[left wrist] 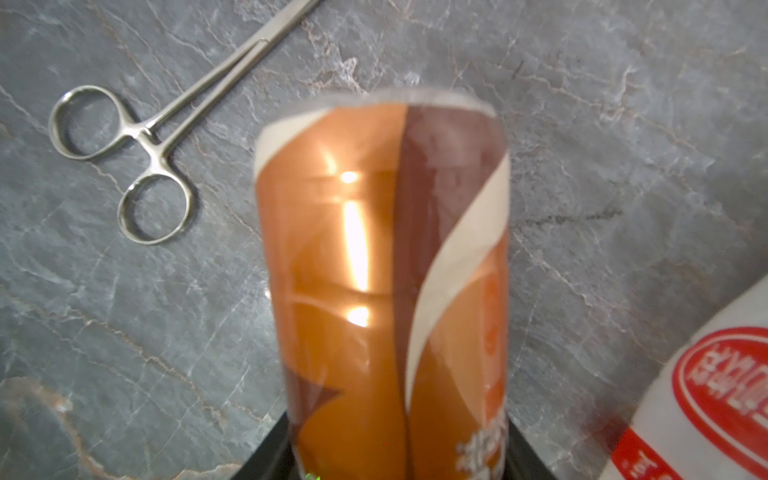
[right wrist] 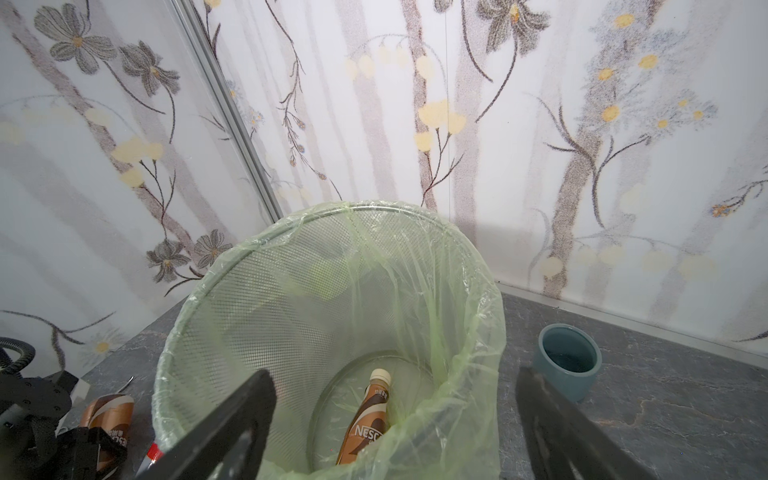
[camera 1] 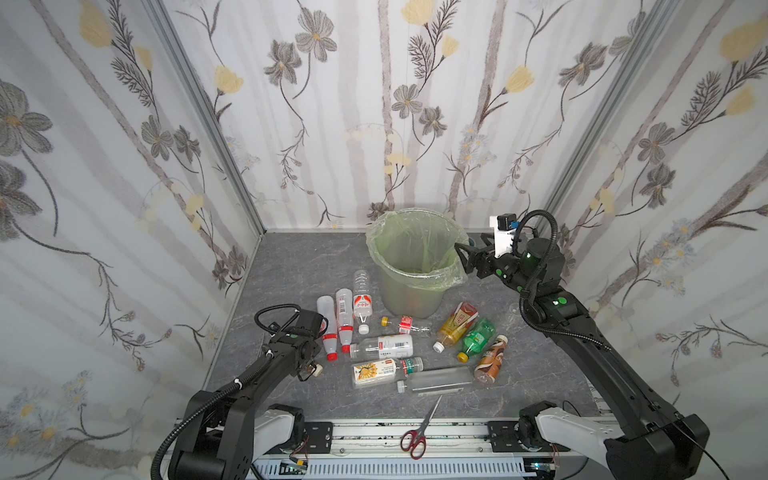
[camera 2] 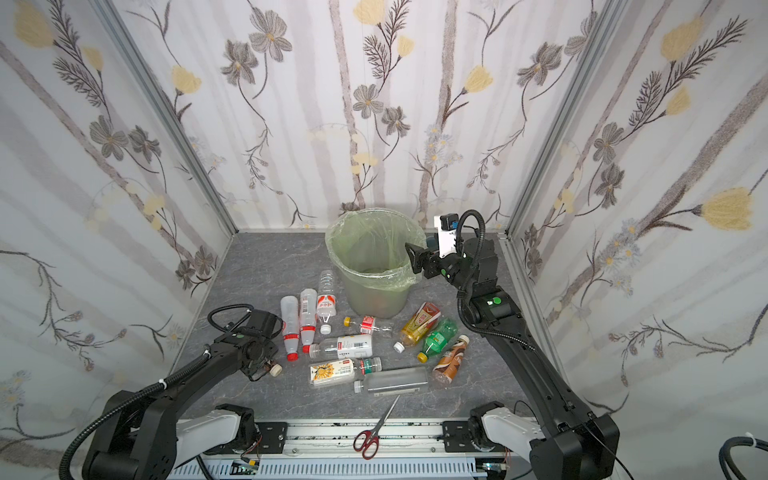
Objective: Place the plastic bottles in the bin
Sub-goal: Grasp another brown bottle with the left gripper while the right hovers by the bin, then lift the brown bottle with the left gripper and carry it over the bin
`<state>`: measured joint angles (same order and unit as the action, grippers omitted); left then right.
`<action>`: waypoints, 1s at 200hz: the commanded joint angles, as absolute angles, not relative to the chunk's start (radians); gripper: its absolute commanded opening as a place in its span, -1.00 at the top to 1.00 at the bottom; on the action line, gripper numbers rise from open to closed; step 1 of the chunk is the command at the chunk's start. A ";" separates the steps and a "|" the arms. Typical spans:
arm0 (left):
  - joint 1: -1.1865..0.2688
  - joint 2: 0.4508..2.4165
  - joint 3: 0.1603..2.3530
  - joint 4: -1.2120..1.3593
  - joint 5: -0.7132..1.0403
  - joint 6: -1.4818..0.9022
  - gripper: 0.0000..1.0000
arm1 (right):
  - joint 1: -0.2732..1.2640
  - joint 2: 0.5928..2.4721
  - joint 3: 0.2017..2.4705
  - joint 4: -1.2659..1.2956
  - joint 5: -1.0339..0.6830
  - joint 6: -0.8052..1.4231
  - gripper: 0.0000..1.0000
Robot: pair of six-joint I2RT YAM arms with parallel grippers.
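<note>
Left gripper (camera 1: 309, 371): narrow, closed on the sides of a brown-labelled bottle (left wrist: 374, 270); cream cap (camera 1: 318, 370) just beside the jaws; lifted or resting, cannot tell.
Room ahead of left gripper: bare grey table (left wrist: 623, 124) past the bottle's base; steel forceps (left wrist: 137, 137) off one side, a white red-labelled bottle (left wrist: 715, 395) off the other, both apart from the held bottle.
Inner side of left gripper: loose bottles (camera 1: 386, 347) lying in a cluster, the red-capped pair (camera 1: 332, 332) nearest; side wall well clear on the outer side.
Right gripper (camera 1: 463, 257): spread wide, nothing between the fingers (right wrist: 232, 428); set at the bin's rim, aimed across its mouth.
Bin (camera 1: 409, 297): directly ahead of right gripper, back wall close behind it, green liner folded over the edge; mouth open.
Inside bin: one coffee bottle (right wrist: 370, 419) on the bottom, much room left.
Beside right gripper: blue-grey cup (right wrist: 567, 361) just outside one finger.
Near edge: red-handled scissors (camera 1: 415, 436) across the table's front rail, well behind both grippers.
</note>
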<state>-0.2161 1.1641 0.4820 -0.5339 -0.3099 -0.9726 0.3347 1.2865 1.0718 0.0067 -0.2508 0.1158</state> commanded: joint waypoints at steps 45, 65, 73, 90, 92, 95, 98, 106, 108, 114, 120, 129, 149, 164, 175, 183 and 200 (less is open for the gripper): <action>-0.215 1.155 0.507 -0.520 -0.296 -0.948 0.00 | 0.336 1.291 1.080 0.056 -0.262 0.133 -0.82; -0.215 1.148 0.539 -0.521 -0.271 -0.913 0.09 | 0.336 1.296 1.086 0.051 -0.262 0.133 -0.82; -0.215 1.145 0.554 -0.522 -0.260 -0.900 0.13 | 0.336 1.298 1.086 0.051 -0.262 0.133 -0.82; -0.215 1.135 0.587 -0.529 -0.247 -0.881 0.18 | 0.336 1.299 1.092 0.044 -0.266 0.133 -0.82; -0.215 1.133 0.592 -0.529 -0.247 -0.879 0.18 | 0.336 1.299 1.093 0.042 -0.267 0.134 -0.82; -0.215 1.129 0.596 -0.531 -0.246 -0.878 0.18 | 0.336 1.299 1.096 0.040 -0.267 0.134 -0.82; -0.215 1.125 0.602 -0.533 -0.244 -0.877 0.19 | 0.336 1.299 1.097 0.038 -0.267 0.134 -0.82; -0.215 1.115 0.616 -0.536 -0.243 -0.867 0.19 | 0.336 1.297 1.101 0.032 -0.265 0.133 -0.82; -0.215 1.113 0.620 -0.537 -0.241 -0.864 0.19 | 0.336 1.296 1.102 0.030 -0.265 0.133 -0.82; -0.215 1.109 0.635 -0.542 -0.239 -0.851 0.19 | 0.336 1.294 1.103 0.026 -0.263 0.133 -0.82; -0.215 1.106 0.651 -0.549 -0.238 -0.835 0.18 | 0.335 1.291 1.104 0.024 -0.260 0.133 -0.82; -0.213 1.106 0.682 -0.563 -0.236 -0.808 0.17 | 0.336 1.285 1.103 0.019 -0.256 0.133 -0.82; -0.213 1.121 0.767 -0.597 -0.230 -0.743 0.16 | 0.336 1.275 1.103 0.014 -0.252 0.136 -0.82; -0.213 1.147 0.844 -0.625 -0.229 -0.698 0.16 | 0.335 1.269 1.101 0.007 -0.254 0.140 -0.82; -0.213 1.167 0.908 -0.642 -0.225 -0.663 0.16 | 0.335 1.266 1.101 0.001 -0.253 0.143 -0.82; -0.213 1.184 0.958 -0.651 -0.221 -0.637 0.16 | 0.335 1.264 1.101 -0.004 -0.254 0.143 -0.82; -0.213 1.226 1.075 -0.665 -0.196 -0.576 0.16 | 0.336 1.256 1.099 -0.017 -0.243 0.145 -0.82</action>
<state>-0.2142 1.1885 0.9573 -0.6292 -0.2127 -0.6868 0.3347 1.2655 1.0943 -0.0071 -0.2554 0.1413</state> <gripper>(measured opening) 0.417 0.909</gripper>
